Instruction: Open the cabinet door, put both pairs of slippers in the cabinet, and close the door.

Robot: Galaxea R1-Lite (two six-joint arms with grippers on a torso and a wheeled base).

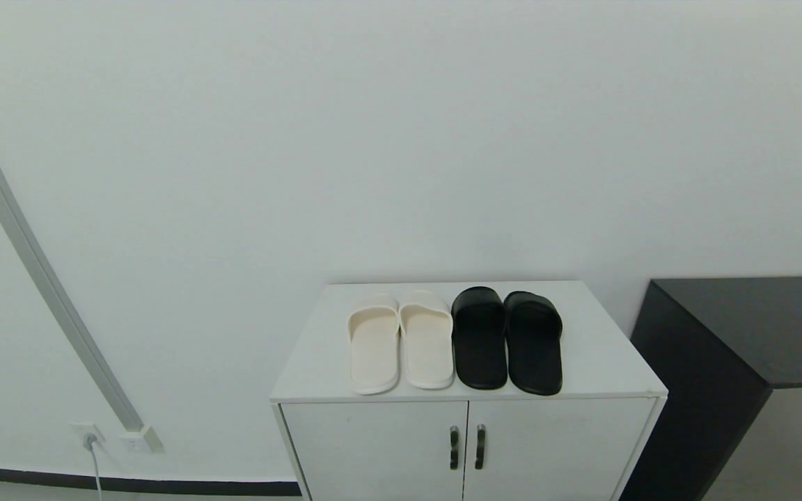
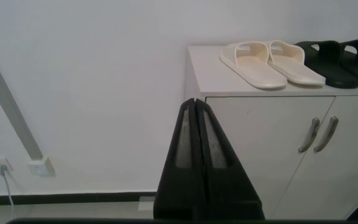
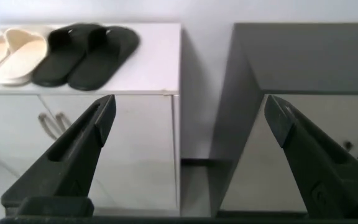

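A white two-door cabinet (image 1: 373,445) stands against the wall with both doors shut and two dark handles (image 1: 466,447) at the middle seam. On its top lie a cream pair of slippers (image 1: 401,341) and, to their right, a black pair of slippers (image 1: 507,339). My left gripper (image 2: 196,104) is shut and empty, held off the cabinet's (image 2: 260,143) left side, below the cream slippers (image 2: 271,62). My right gripper (image 3: 188,109) is open and empty, off the cabinet's (image 3: 142,143) right corner, with the black slippers (image 3: 82,53) farther back.
A dark grey cabinet (image 1: 728,362) stands close to the white one's right side, with a narrow gap between them. A grey conduit (image 1: 32,264) runs down the wall to sockets (image 1: 88,433) near the floor on the left.
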